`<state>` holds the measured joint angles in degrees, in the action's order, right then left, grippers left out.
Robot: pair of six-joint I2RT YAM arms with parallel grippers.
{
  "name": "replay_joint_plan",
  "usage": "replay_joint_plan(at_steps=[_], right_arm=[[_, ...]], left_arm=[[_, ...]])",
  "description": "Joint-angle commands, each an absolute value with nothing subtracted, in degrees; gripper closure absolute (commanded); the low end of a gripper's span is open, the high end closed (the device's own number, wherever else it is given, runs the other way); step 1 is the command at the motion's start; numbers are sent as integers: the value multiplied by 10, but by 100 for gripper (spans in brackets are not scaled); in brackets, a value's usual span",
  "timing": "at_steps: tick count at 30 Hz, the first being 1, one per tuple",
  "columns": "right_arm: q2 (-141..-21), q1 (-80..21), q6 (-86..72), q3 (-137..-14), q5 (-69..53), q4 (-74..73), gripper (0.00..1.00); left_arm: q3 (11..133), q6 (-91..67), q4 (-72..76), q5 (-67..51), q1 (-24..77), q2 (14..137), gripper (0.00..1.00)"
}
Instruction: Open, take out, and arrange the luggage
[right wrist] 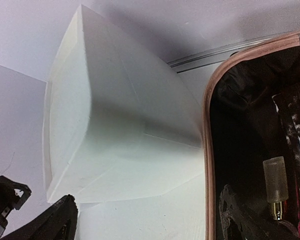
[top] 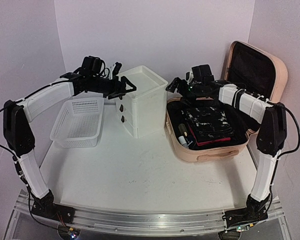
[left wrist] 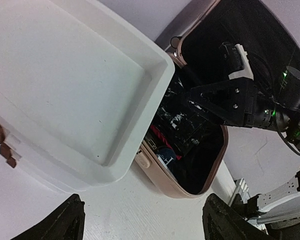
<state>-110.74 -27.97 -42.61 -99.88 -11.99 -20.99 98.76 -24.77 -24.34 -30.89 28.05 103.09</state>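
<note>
The peach-pink luggage (top: pixel 210 154) lies open at the right of the table, its lid (top: pixel 277 67) standing up against the wall. Inside lie a black patterned pouch (top: pixel 210 122), a red item and a small bottle (top: pixel 182 131). It also shows in the left wrist view (left wrist: pixel 166 176) and the right wrist view (right wrist: pixel 208 150), where a clear bottle (right wrist: pixel 275 180) lies inside. My right gripper (top: pixel 172 86) is open and empty over the luggage's far left edge. My left gripper (top: pixel 126 87) is open and empty above the white drawer box (top: pixel 142 100).
A white mesh basket (top: pixel 80 122) sits at the left, beside the drawer box. The drawer box stands between the basket and the luggage, close to the luggage's left side. Walls close in behind and on both sides.
</note>
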Motion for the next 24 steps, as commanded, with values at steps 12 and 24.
replay_joint_plan(at_steps=[12,24], right_arm=[[-1279,-390,-569,-1290,206,-348,7],[-1267,-401,-475,-1300,137,-369,42]], left_arm=[[881,-116,-302,-156,267,863,14],[771,-222,-232,-353,147,898,23]])
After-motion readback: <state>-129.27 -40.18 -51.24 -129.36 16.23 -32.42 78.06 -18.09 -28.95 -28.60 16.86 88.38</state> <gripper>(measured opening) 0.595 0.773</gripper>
